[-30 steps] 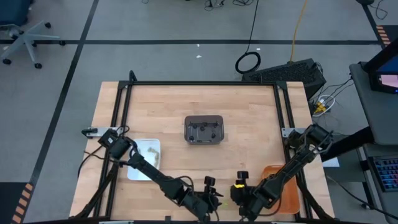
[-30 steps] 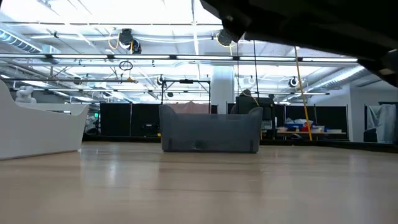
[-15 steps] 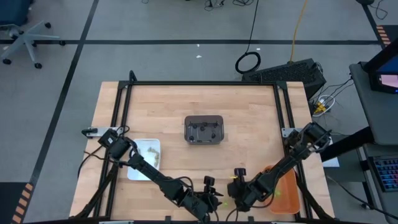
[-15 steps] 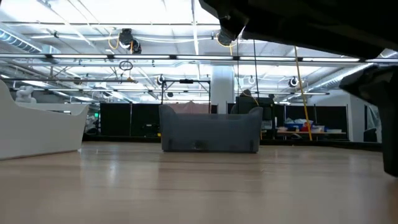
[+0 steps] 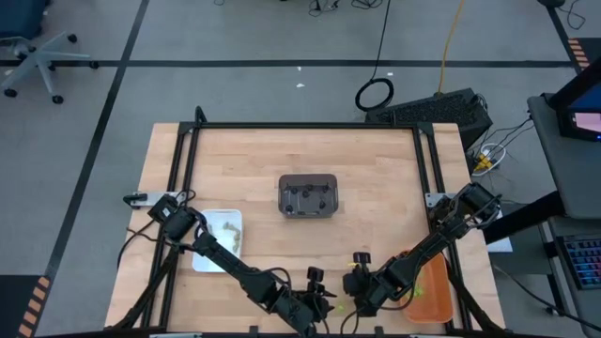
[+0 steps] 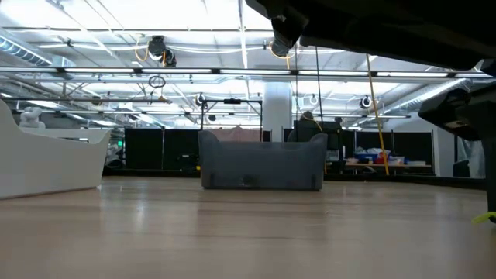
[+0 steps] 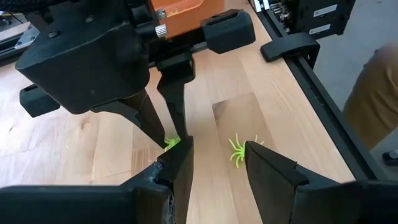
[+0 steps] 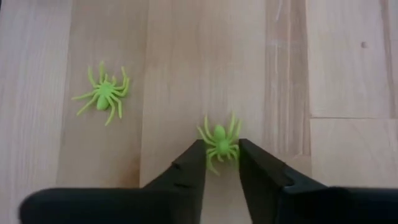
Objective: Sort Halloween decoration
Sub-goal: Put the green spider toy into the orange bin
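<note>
Two lime-green spider trinkets lie on the wooden table by its near edge. One spider [image 8: 220,143] sits between the fingertips of my right gripper [image 8: 222,150], which points steeply down and is closing on it. The other spider [image 7: 239,150] lies flat on the table below the open fingers of my left gripper [image 7: 217,155], and does not touch them. In the high view, my left gripper [image 5: 319,302] and right gripper [image 5: 349,285] stand close together at the near edge. The same second spider [image 8: 102,96] shows off to the side in the right wrist view. My right gripper is closing on the lime-green spider from the two sides of its body and legs [image 8: 216,151] between its two fingertips [image 8: 198,157]. The fingers come steeply from above, slanting in from the table's right. The spider still lies flat on the table.
A white tray [image 5: 208,252] stands at the near left with pale pieces in it. A dark grey tray [image 5: 308,180] with dark pieces stands mid-table. An orange tray [image 5: 434,299] at the near right holds green pieces. A black frame rail [image 7: 311,68] runs along the table edge.
My right gripper has moved a little toward the table's left edge and down, over the spider. Its arm has swung partly off the orange tray, so more of the tray shows. My left arm has kept still.
</note>
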Tool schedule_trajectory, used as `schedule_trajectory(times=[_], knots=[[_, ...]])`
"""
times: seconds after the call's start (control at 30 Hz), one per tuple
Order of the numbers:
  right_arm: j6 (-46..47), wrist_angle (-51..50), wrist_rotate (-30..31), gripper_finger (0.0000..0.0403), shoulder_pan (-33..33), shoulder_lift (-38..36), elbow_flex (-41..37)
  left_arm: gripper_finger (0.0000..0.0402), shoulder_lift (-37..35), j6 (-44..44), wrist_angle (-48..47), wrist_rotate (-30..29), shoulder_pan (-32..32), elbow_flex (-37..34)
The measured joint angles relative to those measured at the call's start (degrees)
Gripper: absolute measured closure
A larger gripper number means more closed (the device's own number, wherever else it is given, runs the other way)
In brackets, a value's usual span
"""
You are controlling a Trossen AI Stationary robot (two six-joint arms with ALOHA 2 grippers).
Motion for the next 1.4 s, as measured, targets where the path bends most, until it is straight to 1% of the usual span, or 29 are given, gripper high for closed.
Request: schedule_trajectory(times=[0.1, 0.23, 0.4, 0.5, 0.57, 0.77, 0.93, 1.07, 1.27, 1.37, 1.4], knots=[[-1.27, 0.02, -0.04, 0.0356, 0.00, 0.02, 0.00, 0.0252, 0.00, 0.00, 0.01, 0.00, 0.00, 0.00], [-2.51, -0.05, -0.31, 0.0379, 0.00, -0.25, -0.07, 0.0252, 0.00, -0.02, -0.01, 0.00, 0.00, 0.00], [-3.75, -1.00, -1.32, 0.0399, 0.40, -2.18, -0.31, 0.0252, 0.00, -0.15, 0.00, 0.00, -0.01, 0.00], [-4.24, -0.68, -0.91, 0.0402, 1.36, -3.95, -0.31, 0.0252, 0.00, -0.15, -0.01, -0.04, -0.23, 0.00], [-4.17, -0.65, 0.48, 0.0402, 2.49, -4.44, -0.30, 0.0252, 0.00, -0.20, -0.04, -0.14, -0.48, 0.00], [-1.43, 0.86, 10.52, 0.0403, 6.60, -4.45, -0.26, 0.0252, 0.00, -0.57, -0.01, -0.35, -0.85, 0.00], [-4.53, 5.38, 17.36, 0.0403, 8.19, -4.48, -0.20, 0.0252, 0.00, -0.57, -0.01, -0.48, -0.70, 0.00], [-6.83, 5.55, 19.39, 0.0403, 8.48, -4.83, -0.20, 0.0252, 0.00, -0.12, -0.01, -1.16, -0.71, 0.00], [-8.70, 4.70, 19.37, 0.0403, 8.62, -7.39, -0.20, 0.0252, -0.02, 0.04, -0.91, -3.83, -0.76, 0.00], [-10.02, 4.71, 19.97, 0.0403, 9.34, -9.31, -0.19, 0.0252, -0.35, -3.61, -4.34, -6.22, -0.76, 0.00], [-10.44, 4.72, 21.00, 0.0403, 9.78, -9.81, -0.17, 0.0252, -0.62, -4.99, -5.99, -7.27, -0.80, -0.02]])
